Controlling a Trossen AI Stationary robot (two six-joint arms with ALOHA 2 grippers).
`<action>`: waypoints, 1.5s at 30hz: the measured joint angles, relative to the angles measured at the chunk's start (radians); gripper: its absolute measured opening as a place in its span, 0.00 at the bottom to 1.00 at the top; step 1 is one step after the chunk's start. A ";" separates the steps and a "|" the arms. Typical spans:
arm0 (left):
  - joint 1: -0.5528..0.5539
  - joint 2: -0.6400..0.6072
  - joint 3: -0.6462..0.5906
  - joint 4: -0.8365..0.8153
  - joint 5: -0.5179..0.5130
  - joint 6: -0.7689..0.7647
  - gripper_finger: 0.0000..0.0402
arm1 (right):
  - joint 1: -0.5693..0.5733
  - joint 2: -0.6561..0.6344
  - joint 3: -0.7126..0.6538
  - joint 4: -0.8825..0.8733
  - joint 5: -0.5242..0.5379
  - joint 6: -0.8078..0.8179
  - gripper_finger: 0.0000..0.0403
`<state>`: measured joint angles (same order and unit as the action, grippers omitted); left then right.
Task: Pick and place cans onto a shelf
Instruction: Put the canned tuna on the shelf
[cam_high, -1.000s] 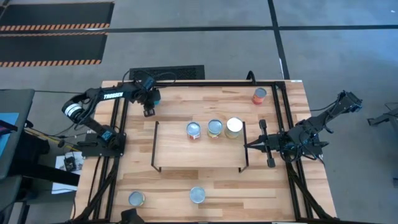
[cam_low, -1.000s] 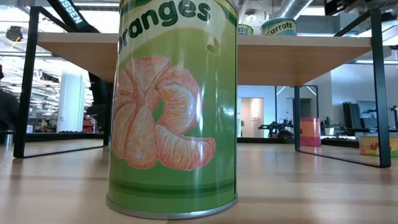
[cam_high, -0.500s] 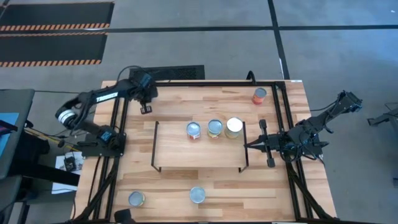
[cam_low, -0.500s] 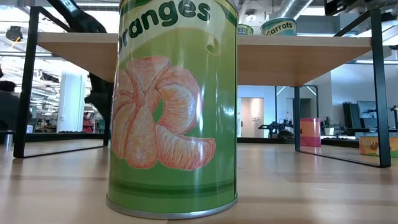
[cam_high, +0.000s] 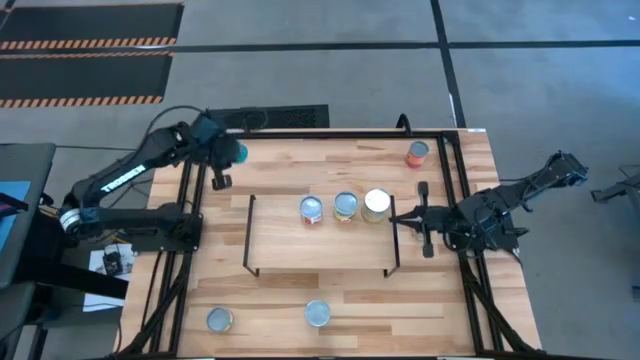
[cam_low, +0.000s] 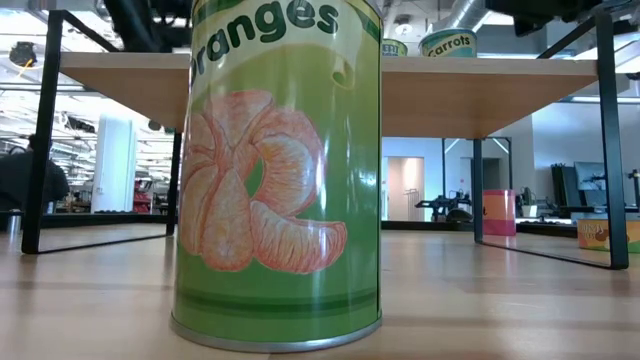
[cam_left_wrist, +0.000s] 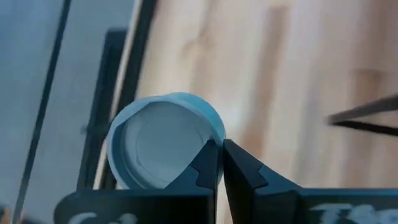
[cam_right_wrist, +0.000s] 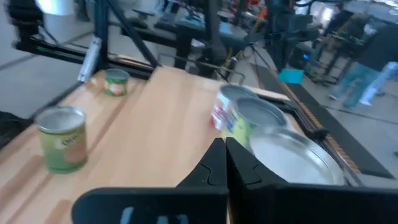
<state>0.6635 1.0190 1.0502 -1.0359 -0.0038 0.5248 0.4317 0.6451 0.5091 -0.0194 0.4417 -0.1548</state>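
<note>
High view: three cans stand in a row on the shelf (cam_high: 300, 250) — a blue one (cam_high: 312, 209), a middle one (cam_high: 345, 206) and a pale-topped one (cam_high: 376, 204) at the right end. An orange-red can (cam_high: 417, 153) sits on the table (cam_high: 470, 180) near its far right corner. Two more cans stand near the front edge, one at the left (cam_high: 219, 320) and the oranges can (cam_high: 317, 313) in the middle; the latter fills the low view.

Left gripper (cam_high: 218, 181) hangs over the table's far left corner. Its wrist view shows the fingers (cam_left_wrist: 211, 165) pressed together on the rim of a blue-rimmed can (cam_left_wrist: 163, 148), held at their tips.

Right gripper (cam_high: 395, 219) sits at the shelf's right end, level with the pale-topped can, fingers closed and empty.

Judgement: three cans placed, at least four outstanding; the step in hand is carrying the picked can to the shelf. The fingers are shut on its rim, so what remains is setting it on the shelf, then opening them. Risk: shut tips may nudge the can toward the table edge.
</note>
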 joint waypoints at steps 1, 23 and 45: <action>-0.050 -0.002 0.016 -0.014 -0.001 -0.019 0.00 | -0.005 0.001 0.000 0.010 -0.013 -0.003 0.01; -0.805 0.327 0.226 -0.028 -0.162 -0.255 0.00 | -0.008 0.002 0.000 0.019 -0.050 -0.011 0.01; -0.780 0.423 0.296 -0.017 -0.140 -0.241 0.10 | -0.008 0.002 0.000 0.019 -0.051 -0.004 0.02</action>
<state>-0.1165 1.4422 1.3464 -1.0528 -0.1436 0.2836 0.4236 0.6472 0.5095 -0.0002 0.3908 -0.1593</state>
